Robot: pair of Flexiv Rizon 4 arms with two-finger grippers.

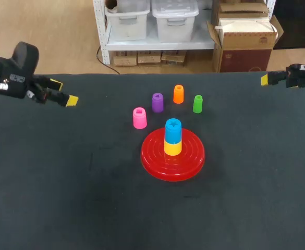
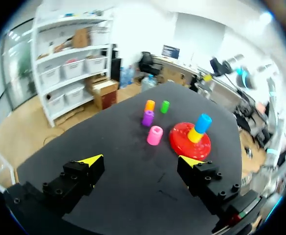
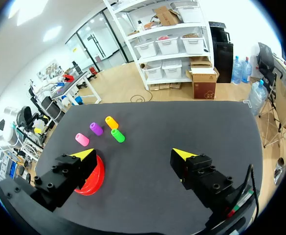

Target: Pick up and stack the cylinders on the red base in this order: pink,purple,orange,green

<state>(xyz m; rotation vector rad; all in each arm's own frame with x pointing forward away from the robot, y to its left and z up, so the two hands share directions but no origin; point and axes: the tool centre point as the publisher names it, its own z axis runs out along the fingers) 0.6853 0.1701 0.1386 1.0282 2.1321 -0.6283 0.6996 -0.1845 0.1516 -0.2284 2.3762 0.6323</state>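
Start state | left pincer [image 2: 140,160] and right pincer [image 3: 134,153] both spread apart, empty, parked near counter [image 1: 89,198] edges, likely so neither blocks the other | pink cylinder [image 2: 154,135] stands well ahead of left pincer, just beside red base [image 2: 178,142]; likely first pick

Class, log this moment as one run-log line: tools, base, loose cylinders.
left tool open, empty | right tool open, empty | red base: blue on yellow | loose on table: pink, purple, orange, green
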